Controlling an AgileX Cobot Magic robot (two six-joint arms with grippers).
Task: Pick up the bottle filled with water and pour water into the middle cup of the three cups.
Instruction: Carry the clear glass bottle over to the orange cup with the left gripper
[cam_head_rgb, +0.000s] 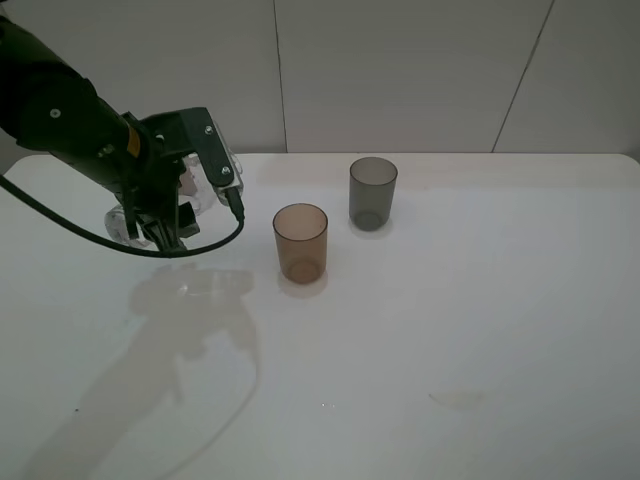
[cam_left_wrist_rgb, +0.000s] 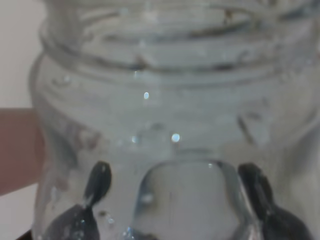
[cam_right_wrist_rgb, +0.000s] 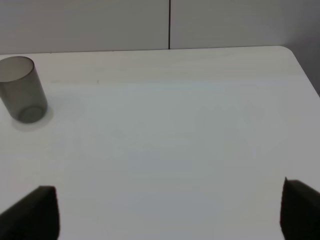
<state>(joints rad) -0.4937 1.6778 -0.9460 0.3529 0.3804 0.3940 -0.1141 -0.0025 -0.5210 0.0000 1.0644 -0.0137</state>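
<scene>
The clear bottle fills the left wrist view, with its threaded neck and water drops inside. My left gripper is shut on the bottle at the table's left. Its dark fingertips show through the plastic. The amber-brown middle cup stands upright to the gripper's right, apart from it. The smoky grey cup stands behind and right of it and also shows in the right wrist view. The pinkish-mauve cup is mostly hidden behind the left gripper. My right gripper is open and empty.
The white table meets a pale wall at the back. A black cable loops from the left arm over the table. A faint stain lies at the front right.
</scene>
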